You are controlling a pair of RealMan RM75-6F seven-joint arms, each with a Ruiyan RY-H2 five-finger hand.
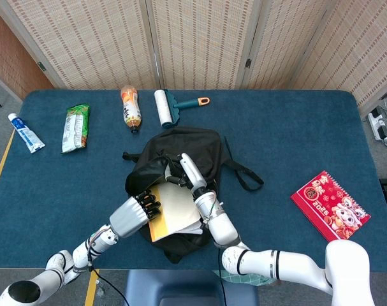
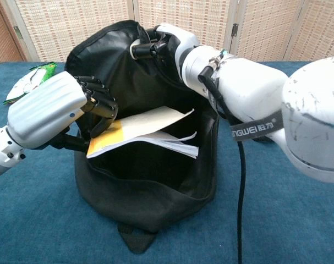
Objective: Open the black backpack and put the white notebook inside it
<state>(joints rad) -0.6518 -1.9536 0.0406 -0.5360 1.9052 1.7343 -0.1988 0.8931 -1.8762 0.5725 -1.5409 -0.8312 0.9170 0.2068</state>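
Between the left hand's (image 2: 56, 113) clamped dark fingers (image 2: 100, 104): the white notebook's (image 2: 139, 129) yellow-edged corner, most of it already inside the black backpack's (image 2: 150, 203) mouth. Above and beyond, gripped and lifted by the right hand (image 2: 161, 44): the bag's upper rim. Long axis lying across the opening, loose pages fanning rightward. Risk, likely: snagged pages or a bent cover, should the lifted rim sag.

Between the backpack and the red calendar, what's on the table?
Nothing: head view shows bare blue cloth between the backpack and the calendar, past the backpack's strap.
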